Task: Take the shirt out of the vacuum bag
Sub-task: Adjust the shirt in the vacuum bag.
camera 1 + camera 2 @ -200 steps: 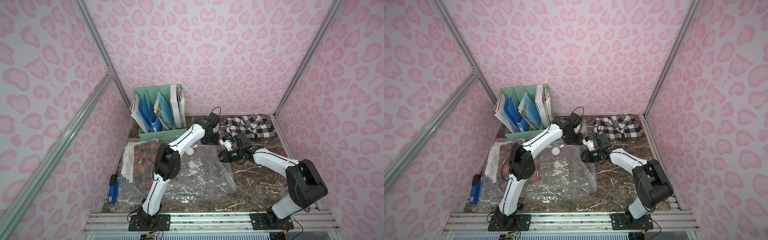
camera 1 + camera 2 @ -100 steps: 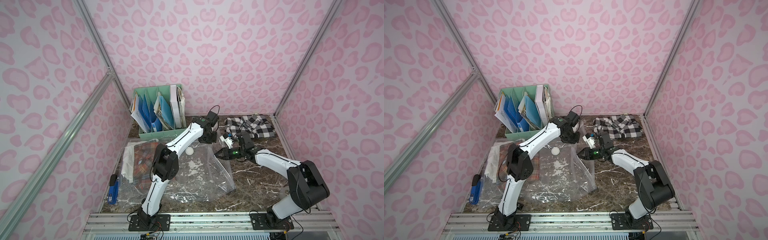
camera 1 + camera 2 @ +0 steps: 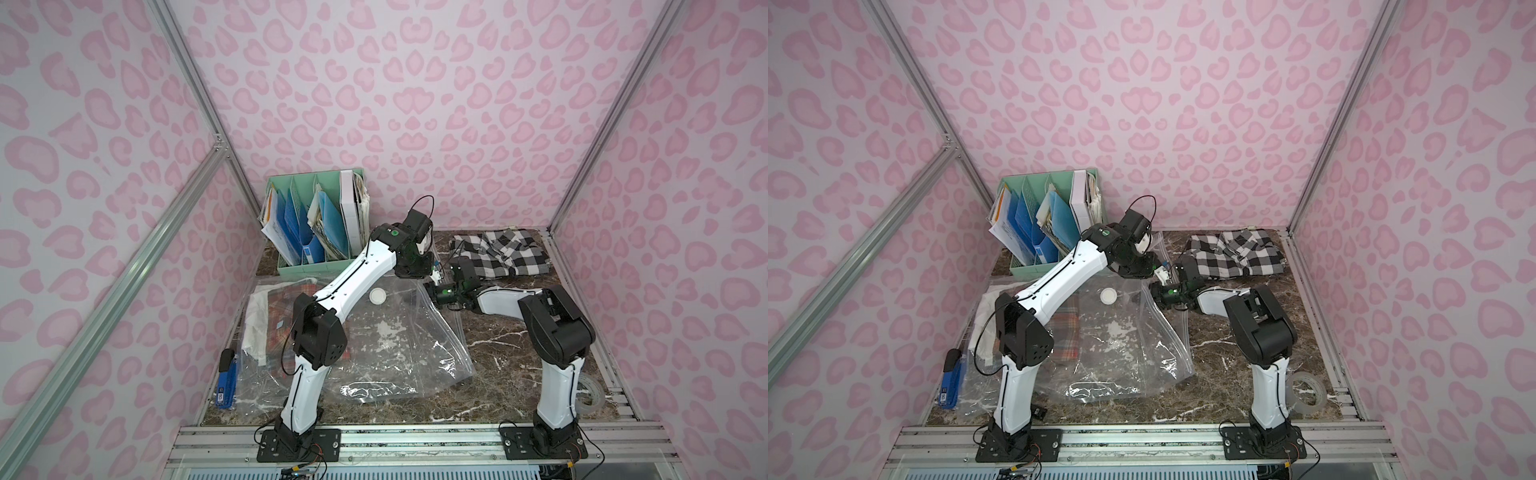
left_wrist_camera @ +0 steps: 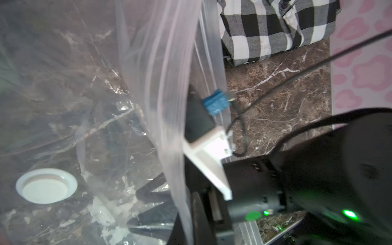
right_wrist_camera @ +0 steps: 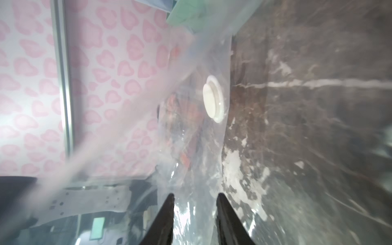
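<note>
Left gripper has snapped shut, pinching up the vacuum bag film near the valve, on its checked-shirt side. Right gripper has moved closer to the valve, fingers spread, film between them. Rest of bag lies flat, valve up. Red plaid cloth lies opposite, under film.

Walls: pale pink with darker pink leopard blotches. Table: dark brown marble with white veins. Bag: clear and colourless; valve white. Shirt: black-and-white check with grey squares. Organiser: mint green; folders blue. Stapler: blue body, black top. Cloth: red-orange plaid. Arms: white links, black joints, green lights.
</note>
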